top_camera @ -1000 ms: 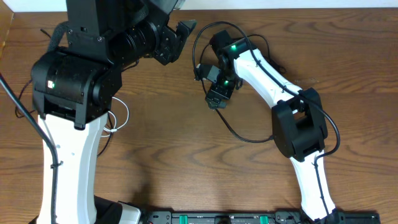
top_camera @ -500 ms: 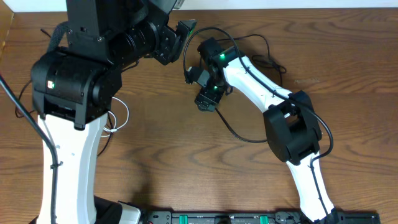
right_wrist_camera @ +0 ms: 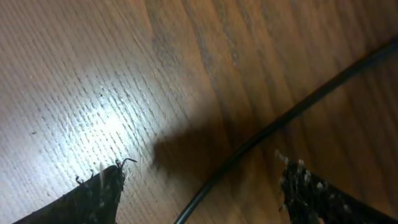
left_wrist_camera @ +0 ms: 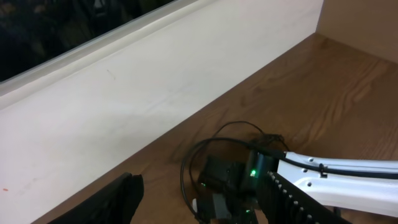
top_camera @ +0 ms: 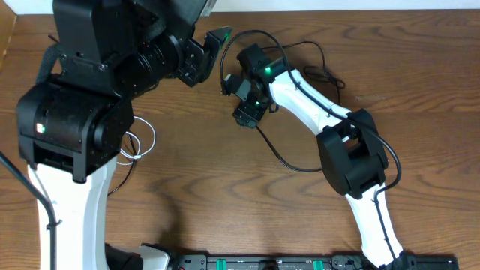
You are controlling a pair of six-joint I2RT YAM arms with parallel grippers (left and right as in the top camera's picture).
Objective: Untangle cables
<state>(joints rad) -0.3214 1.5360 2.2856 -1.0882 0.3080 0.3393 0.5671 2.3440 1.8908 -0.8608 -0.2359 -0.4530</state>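
Nearest, a white cable [top_camera: 152,139] is seen coiled beside the left arm [top_camera: 75,112], apart from the black cable [top_camera: 279,159], whose slack is swept in a curve across the table [top_camera: 225,202]. Farther on, the right gripper [right_wrist_camera: 205,186] is held low over the table with its jaws spread wide, so that the black cable is straddled between them, seemingly to be pinched; nothing is gripped yet. Beyond it, the left gripper [left_wrist_camera: 202,180] is held raised, partly open and empty, probably as a waiting second hand. Farthest, a black loop [top_camera: 259,31] is laid near the wall [left_wrist_camera: 124,106], where the snarl is judged to be.
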